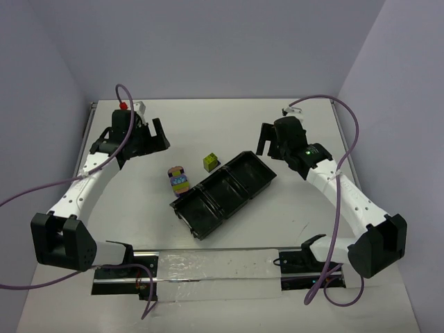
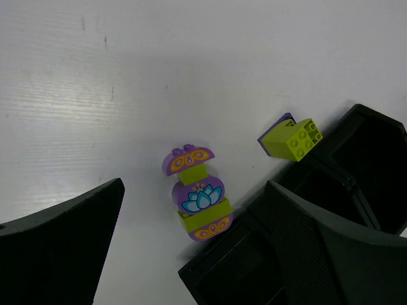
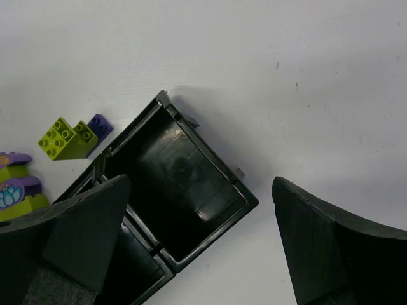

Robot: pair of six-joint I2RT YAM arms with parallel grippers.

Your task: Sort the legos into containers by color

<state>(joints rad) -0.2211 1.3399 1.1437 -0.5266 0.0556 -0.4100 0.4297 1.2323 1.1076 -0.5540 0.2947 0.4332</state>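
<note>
A stacked purple and yellow-green lego block [image 1: 178,180] lies on the white table just left of the black three-compartment tray [image 1: 223,194]. It also shows in the left wrist view [image 2: 197,202]. A small yellow-green brick joined to a purple one [image 1: 210,161] sits by the tray's far rim, and shows in both wrist views [image 2: 292,138] [image 3: 67,140]. All three compartments look empty. My left gripper [image 1: 151,142] is open and empty, raised behind and left of the block. My right gripper [image 1: 272,144] is open and empty, raised beyond the tray's right end compartment [image 3: 184,184].
The tray lies diagonally across the middle of the table. A clear strip with black brackets [image 1: 215,267] runs along the near edge between the arm bases. Grey walls close in the left, back and right sides.
</note>
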